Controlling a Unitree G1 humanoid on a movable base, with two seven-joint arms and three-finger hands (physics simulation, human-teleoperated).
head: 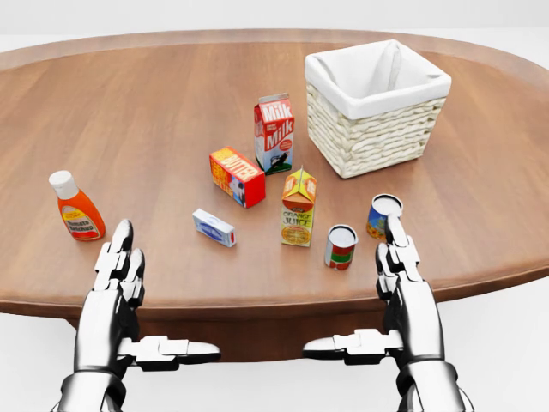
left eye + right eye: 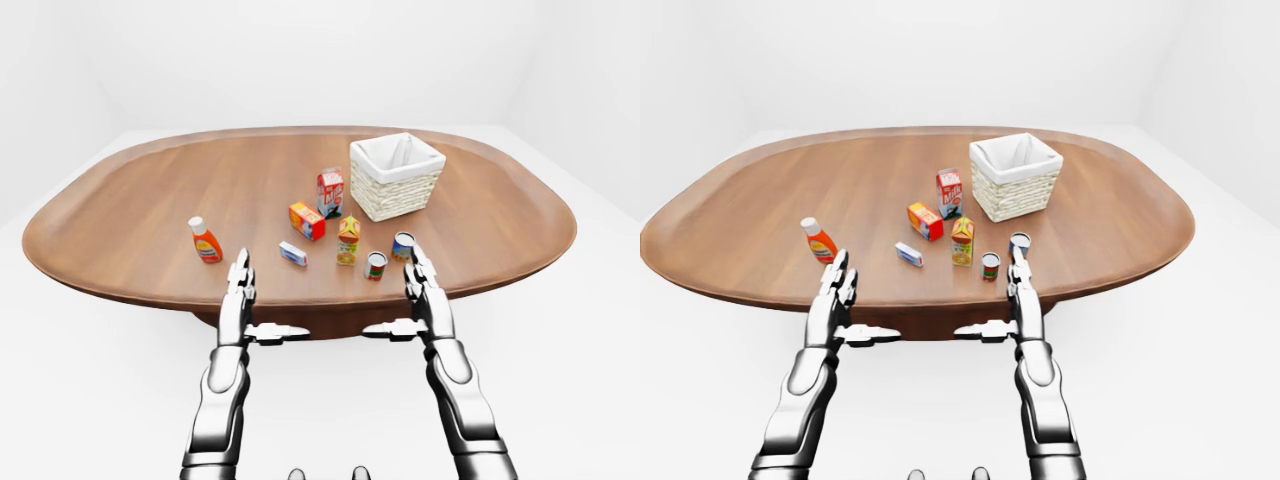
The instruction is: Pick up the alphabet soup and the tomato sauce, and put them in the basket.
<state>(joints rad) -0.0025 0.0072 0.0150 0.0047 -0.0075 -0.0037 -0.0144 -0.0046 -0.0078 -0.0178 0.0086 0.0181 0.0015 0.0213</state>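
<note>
On the brown oval table [image 1: 154, 103], the alphabet soup [image 1: 382, 215], a can with a blue and orange label, stands upright near the lower right edge. The tomato sauce [image 1: 340, 247], a can with a red and green label, stands just left of it. The white-lined wicker basket [image 1: 376, 107] sits above them in the head view, with nothing visible inside. My right hand [image 1: 403, 279] is open and flat at the table's edge, its fingertips [image 1: 395, 230] just under the alphabet soup. My left hand [image 1: 116, 279] is open too, far left of both cans.
A milk carton [image 1: 274, 133], an orange juice carton [image 1: 298, 208], a red-orange box [image 1: 237, 177] and a small white-blue box [image 1: 214, 227] stand left of the cans. An orange sauce bottle [image 1: 75, 209] is above my left hand. The table's edge runs under both hands.
</note>
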